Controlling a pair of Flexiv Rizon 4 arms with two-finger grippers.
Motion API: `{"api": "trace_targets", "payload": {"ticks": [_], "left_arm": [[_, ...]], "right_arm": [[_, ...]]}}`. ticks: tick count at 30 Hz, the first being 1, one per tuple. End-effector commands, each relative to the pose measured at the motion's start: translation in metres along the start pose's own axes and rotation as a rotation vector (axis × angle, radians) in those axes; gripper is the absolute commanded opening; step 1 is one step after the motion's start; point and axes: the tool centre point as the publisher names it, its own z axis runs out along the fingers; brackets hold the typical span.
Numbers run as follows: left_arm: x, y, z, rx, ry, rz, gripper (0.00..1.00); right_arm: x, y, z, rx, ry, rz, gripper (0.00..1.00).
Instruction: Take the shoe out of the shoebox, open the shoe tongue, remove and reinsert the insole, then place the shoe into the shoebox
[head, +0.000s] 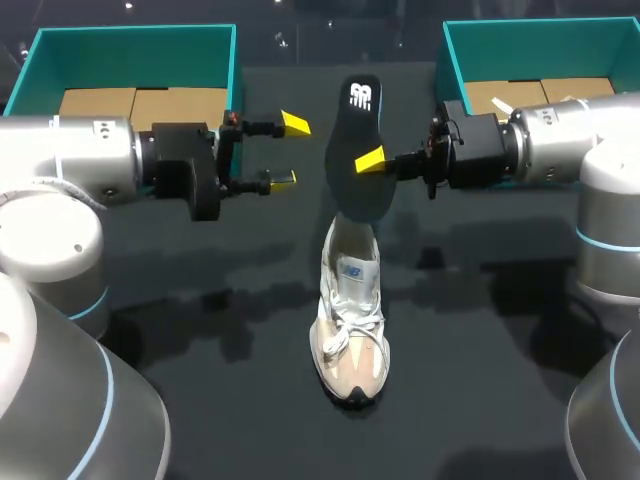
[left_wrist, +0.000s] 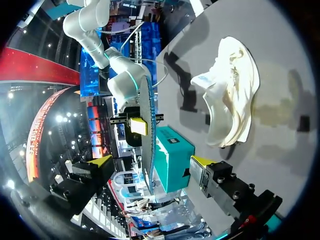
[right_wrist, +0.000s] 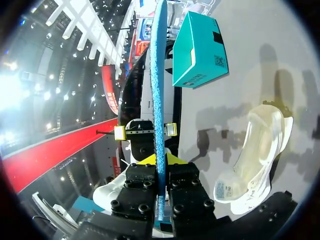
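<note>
Right hand (head: 371, 160) gripped the dark insole (head: 357, 115) above the shoe (head: 350, 315); left hand (head: 288, 152) hung empty nearby, fingers spread.

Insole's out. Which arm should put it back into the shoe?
Right. The right end effector is shut on the flat black insole, close to the heel of the white-and-beige mesh sneaker. The left end effector is open and empty, so it would need a handover first.
</note>
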Motion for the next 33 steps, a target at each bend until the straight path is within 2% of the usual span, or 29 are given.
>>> {"api": "trace_targets", "payload": {"ticks": [1, 5, 8, 11, 24, 26, 27, 28, 29, 30, 33], "left_arm": [[0.003, -0.003, -0.002, -0.036, 0.105, -0.079, 1.00], [0.010, 0.006, -0.013, -0.102, 0.271, -0.284, 1.00], [0.014, 0.011, -0.025, -0.098, 0.376, -0.462, 1.00], [0.016, 0.012, -0.031, -0.086, 0.389, -0.476, 1.00], [0.016, 0.012, -0.031, -0.086, 0.389, -0.476, 1.00], [0.019, 0.010, -0.032, -0.067, 0.387, -0.496, 1.00], [0.021, 0.011, -0.030, -0.115, 0.427, -0.558, 1.00], [0.023, 0.013, -0.030, -0.107, 0.456, -0.612, 1.00], [0.026, 0.013, -0.032, -0.093, 0.472, -0.654, 1.00], [0.029, 0.014, -0.032, -0.118, 0.513, -0.711, 1.00], [0.036, 0.013, -0.032, -0.118, 0.597, -0.800, 1.00]], "right_arm": [[0.000, 0.003, 0.001, 0.000, -0.007, -0.030, 0.00], [-0.006, 0.006, -0.001, -0.020, -0.008, -0.063, 0.00], [-0.010, 0.009, -0.002, -0.043, -0.016, -0.095, 0.00], [-0.018, 0.014, -0.002, -0.072, -0.031, -0.112, 0.00], [-0.018, 0.014, -0.002, -0.072, -0.031, -0.112, 0.00], [-0.027, 0.019, -0.007, -0.111, -0.071, -0.095, 0.00], [-0.029, 0.019, -0.008, -0.121, -0.045, -0.128, 0.00], [-0.030, 0.019, -0.008, -0.121, -0.011, -0.142, 0.00], [-0.033, 0.020, -0.008, -0.131, -0.030, -0.148, 0.00], [-0.036, 0.021, -0.008, -0.142, -0.036, -0.157, 0.00], [-0.041, 0.022, -0.005, -0.137, -0.059, -0.188, 0.00]]}}
